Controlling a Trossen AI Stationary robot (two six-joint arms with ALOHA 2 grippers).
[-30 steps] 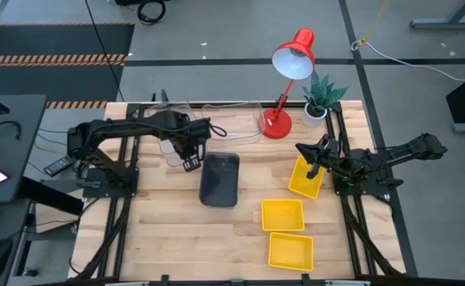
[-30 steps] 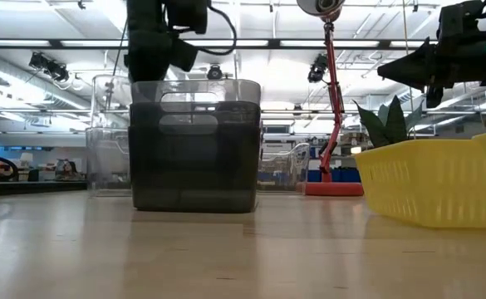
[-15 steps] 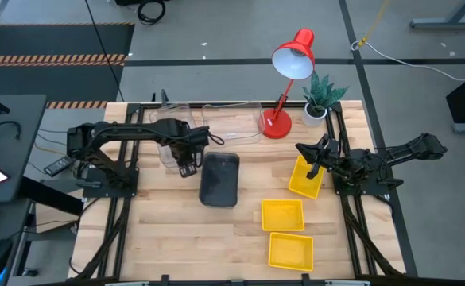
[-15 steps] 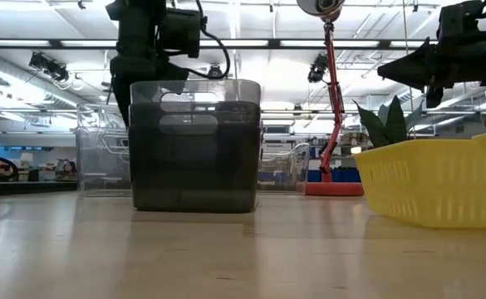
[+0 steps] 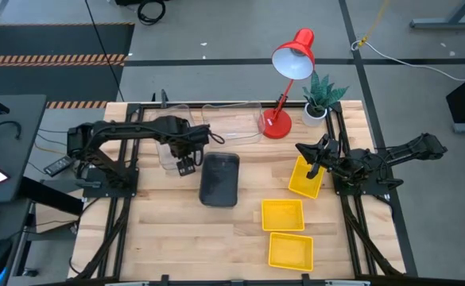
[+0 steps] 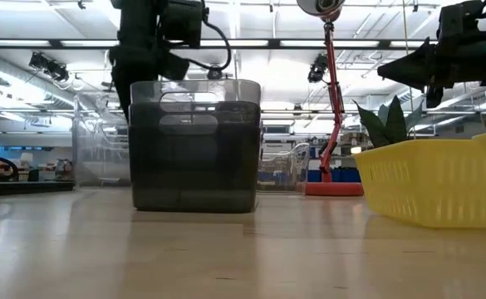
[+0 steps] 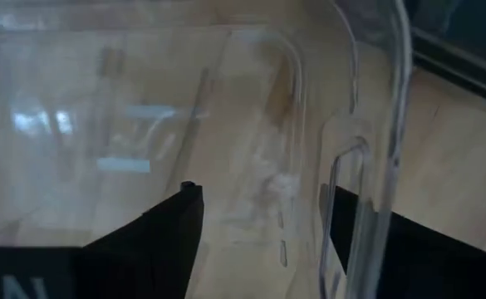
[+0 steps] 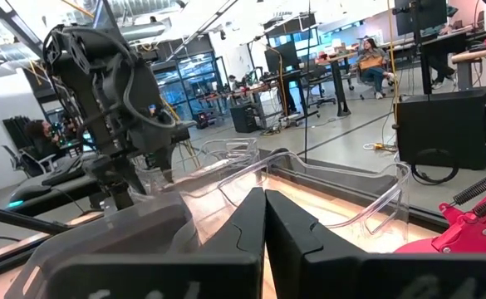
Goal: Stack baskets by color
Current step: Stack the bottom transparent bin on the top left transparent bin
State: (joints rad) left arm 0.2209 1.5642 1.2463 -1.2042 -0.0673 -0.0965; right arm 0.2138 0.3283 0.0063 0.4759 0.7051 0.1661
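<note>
3 yellow baskets [image 5: 283,214] right | left gripper [image 5: 185,165] spread over clear basket [image 5: 168,156] | right gripper [image 5: 311,168] pressed together | lamp [image 5: 289,71] behind

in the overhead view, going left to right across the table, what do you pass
left gripper over a clear basket → dark grey basket → red desk lamp → tilted yellow basket → potted plant → right arm
</note>
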